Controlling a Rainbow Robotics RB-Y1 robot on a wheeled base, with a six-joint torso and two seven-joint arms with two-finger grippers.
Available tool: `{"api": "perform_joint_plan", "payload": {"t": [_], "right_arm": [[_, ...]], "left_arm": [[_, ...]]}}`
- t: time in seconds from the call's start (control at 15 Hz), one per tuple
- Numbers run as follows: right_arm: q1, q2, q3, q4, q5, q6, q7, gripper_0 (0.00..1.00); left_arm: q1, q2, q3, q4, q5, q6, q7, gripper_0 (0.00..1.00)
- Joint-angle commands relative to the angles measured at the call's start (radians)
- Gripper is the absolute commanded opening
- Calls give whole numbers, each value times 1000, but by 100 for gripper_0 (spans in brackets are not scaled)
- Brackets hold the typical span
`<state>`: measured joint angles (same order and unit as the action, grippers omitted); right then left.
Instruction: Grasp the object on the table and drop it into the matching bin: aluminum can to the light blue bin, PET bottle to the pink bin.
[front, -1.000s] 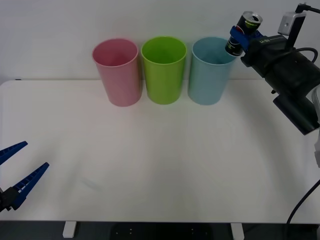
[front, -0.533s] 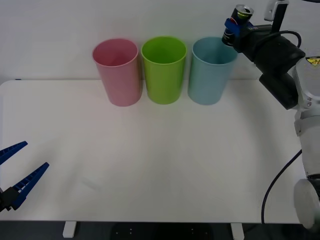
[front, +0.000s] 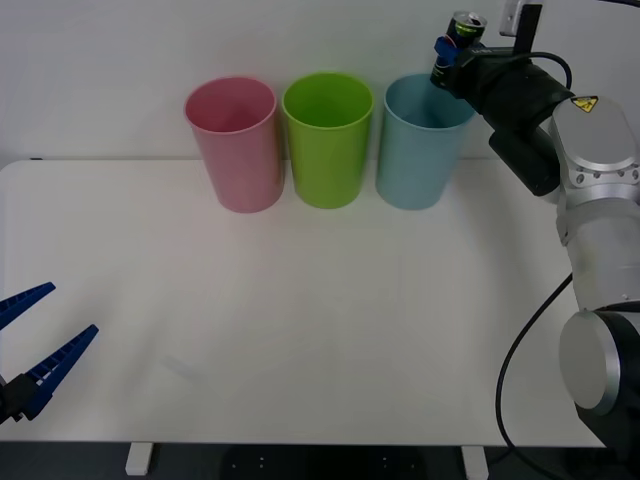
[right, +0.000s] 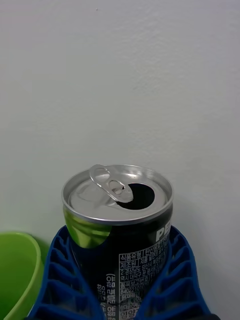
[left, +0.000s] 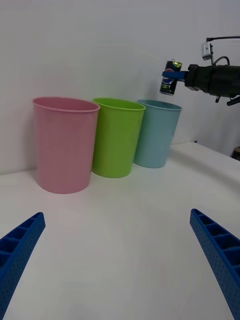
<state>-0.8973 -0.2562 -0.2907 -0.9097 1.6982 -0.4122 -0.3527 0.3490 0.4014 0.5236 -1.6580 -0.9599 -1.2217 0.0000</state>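
Note:
My right gripper (front: 449, 49) is shut on the aluminum can (front: 456, 38), a small dark can with a silver top, held upright in the air just above the right rim of the light blue bin (front: 420, 145). In the right wrist view the aluminum can (right: 119, 230) shows its open pull-tab top, with blue fingers (right: 60, 280) clasping both sides. From the left wrist view the aluminum can (left: 170, 78) hangs over the light blue bin (left: 156, 132). The pink bin (front: 236, 145) stands at the left of the row on the white table (front: 300, 320). My left gripper (front: 40, 340) rests open at the near left.
A lime green bin (front: 328, 140) stands between the pink and light blue bins, all close together along the table's far edge by a white wall. The right arm (front: 590, 200) reaches along the table's right side.
The right gripper has carried the can to the left, from beside the light blue bin's right rim to above it. The left arm has not moved.

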Motion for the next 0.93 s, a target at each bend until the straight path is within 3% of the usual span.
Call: {"api": "perform_joint_plan", "payload": {"t": [0.07, 0.2, 0.93], "right_arm": [[0, 0, 2, 0, -8, 0, 14, 24], [0, 0, 4, 0, -12, -7, 34, 100], [4, -1, -12, 0, -52, -68, 95, 100]], "left_arm": [[0, 0, 0, 0, 0, 0, 0, 100], [0, 0, 0, 0, 0, 0, 0, 100], [0, 0, 0, 0, 0, 0, 0, 100]]}}
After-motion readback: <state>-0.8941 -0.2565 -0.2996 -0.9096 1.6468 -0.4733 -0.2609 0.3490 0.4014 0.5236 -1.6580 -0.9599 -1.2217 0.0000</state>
